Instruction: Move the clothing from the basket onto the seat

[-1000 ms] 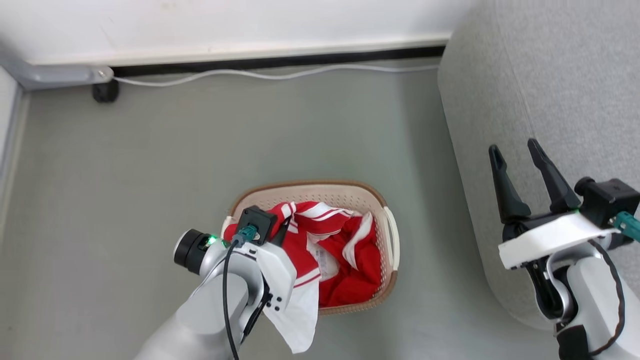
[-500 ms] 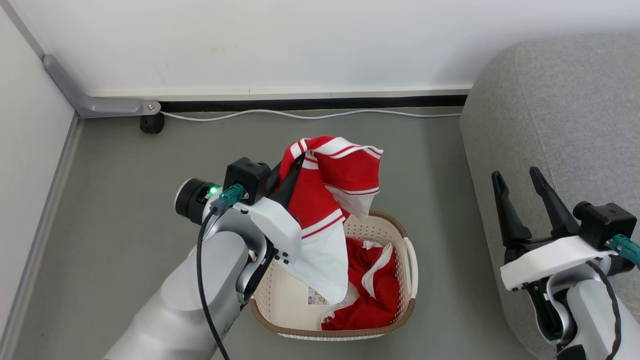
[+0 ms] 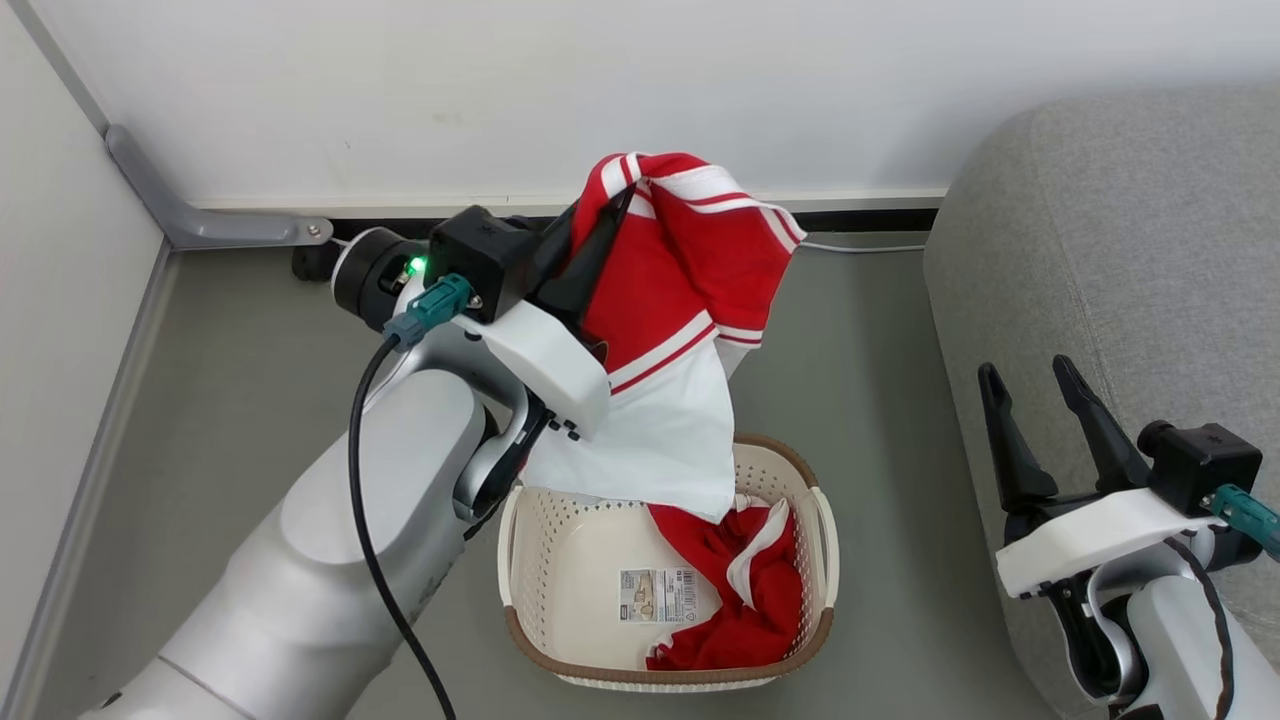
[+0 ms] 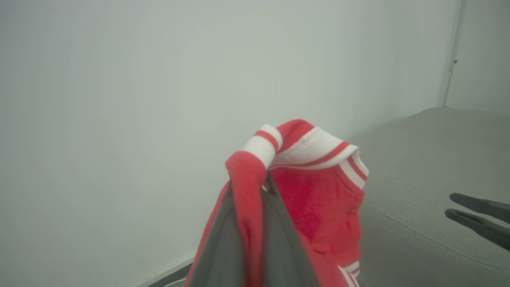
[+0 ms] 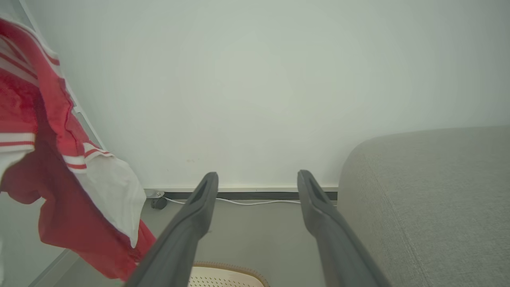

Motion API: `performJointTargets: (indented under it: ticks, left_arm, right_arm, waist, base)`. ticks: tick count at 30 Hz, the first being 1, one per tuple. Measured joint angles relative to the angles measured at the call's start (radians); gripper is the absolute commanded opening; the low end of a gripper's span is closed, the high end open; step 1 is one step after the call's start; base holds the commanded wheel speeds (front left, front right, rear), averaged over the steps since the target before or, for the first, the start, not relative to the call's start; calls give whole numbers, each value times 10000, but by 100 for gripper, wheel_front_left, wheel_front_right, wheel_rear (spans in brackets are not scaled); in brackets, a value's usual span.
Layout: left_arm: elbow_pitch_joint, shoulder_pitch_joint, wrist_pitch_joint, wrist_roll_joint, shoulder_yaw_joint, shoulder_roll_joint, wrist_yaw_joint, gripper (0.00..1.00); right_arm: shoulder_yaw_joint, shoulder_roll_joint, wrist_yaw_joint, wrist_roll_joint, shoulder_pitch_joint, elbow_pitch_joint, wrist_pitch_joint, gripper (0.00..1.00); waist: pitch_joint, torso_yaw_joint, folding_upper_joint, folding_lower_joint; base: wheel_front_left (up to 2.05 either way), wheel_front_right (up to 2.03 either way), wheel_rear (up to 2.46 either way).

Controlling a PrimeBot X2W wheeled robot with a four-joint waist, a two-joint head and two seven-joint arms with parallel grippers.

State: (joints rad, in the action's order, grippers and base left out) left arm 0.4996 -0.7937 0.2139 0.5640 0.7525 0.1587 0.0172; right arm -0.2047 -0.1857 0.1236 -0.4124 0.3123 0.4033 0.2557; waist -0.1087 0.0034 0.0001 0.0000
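Clothing: 1 piece pinched in left claw, hanging above basket.
Seat: to its right, beside the spread right claw.

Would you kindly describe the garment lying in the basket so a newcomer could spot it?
Left of the big grey seat, a cream basket stands on the floor. In its right half lies a crumpled red garment with white trim. The other red garment hangs from the left gripper above it; nothing holds this one.
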Motion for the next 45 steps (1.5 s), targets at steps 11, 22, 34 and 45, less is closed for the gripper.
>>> performJointTargets:
  ticks: [11, 22, 34, 45]
  left_arm:
    - [-966, -154, -614, -6, 48, 295, 71, 0]
    - [-1168, -154, -658, 10, 111, 384, 176, 0]
    - [-1185, -155, -648, 10, 284, 259, 196, 0]
    - [-1158, -161, -591, 12, 428, 127, 194, 0]
  right_arm:
    - [-121, 59, 0, 0, -4, 59, 0, 100]
    - [-1528, -357, 0, -2, 300, -90, 0, 100]
    - [-4890, -1181, 0, -560, 2331, 171, 0, 100]
    - [-6771, -1095, 0, -926, 4005, 1597, 0, 100]
  waist:
    - [12, -51, 0, 0]
    - [-56, -73, 0, 0]
    - [-161, 24, 0, 0]
    - [-199, 237, -1, 0]
  base:
    - [0, 0, 0]
    - [0, 0, 0]
    - [0, 0, 0]
    - [0, 0, 0]
